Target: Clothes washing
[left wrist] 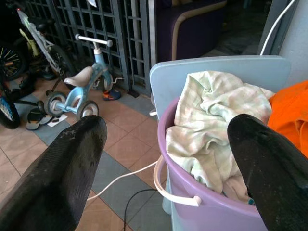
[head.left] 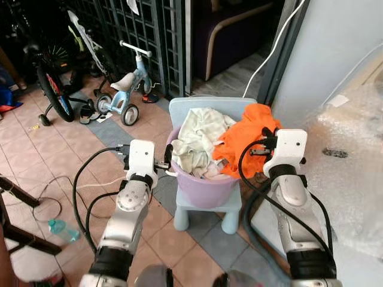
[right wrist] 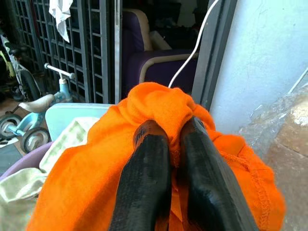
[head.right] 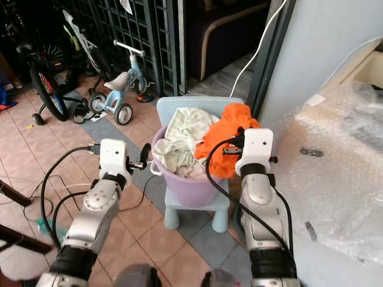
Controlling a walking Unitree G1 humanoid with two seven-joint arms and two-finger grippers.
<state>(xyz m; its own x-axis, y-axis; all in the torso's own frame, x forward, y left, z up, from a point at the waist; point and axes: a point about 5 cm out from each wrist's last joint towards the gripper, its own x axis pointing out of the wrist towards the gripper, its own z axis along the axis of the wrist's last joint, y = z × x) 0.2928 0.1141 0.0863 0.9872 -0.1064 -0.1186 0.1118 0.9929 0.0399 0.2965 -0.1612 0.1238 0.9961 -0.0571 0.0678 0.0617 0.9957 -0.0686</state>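
A purple bucket (head.left: pixel 206 186) heaped with laundry stands on a small light-blue chair (head.left: pixel 209 210). A pale checked cloth (head.left: pixel 200 134) fills its left side. An orange garment (head.left: pixel 248 134) is bunched over its right rim. My right gripper (right wrist: pixel 171 144) is shut on a fold of the orange garment (right wrist: pixel 86 178) and holds it raised. My left gripper (head.left: pixel 169 156) is open beside the bucket's left rim, its fingers (left wrist: pixel 72 168) wide apart and holding nothing; the bucket's white handle (left wrist: pixel 166 187) lies between them.
A blue child's tricycle (head.left: pixel 122 95) and a bicycle (head.left: pixel 51 78) stand at the back left by a black metal grille (head.left: pixel 143 36). Bubble wrap (head.left: pixel 350 161) covers a surface on the right. A plastic bottle (head.left: pixel 60 229) and cables (head.left: pixel 78 197) lie on the tiled floor.
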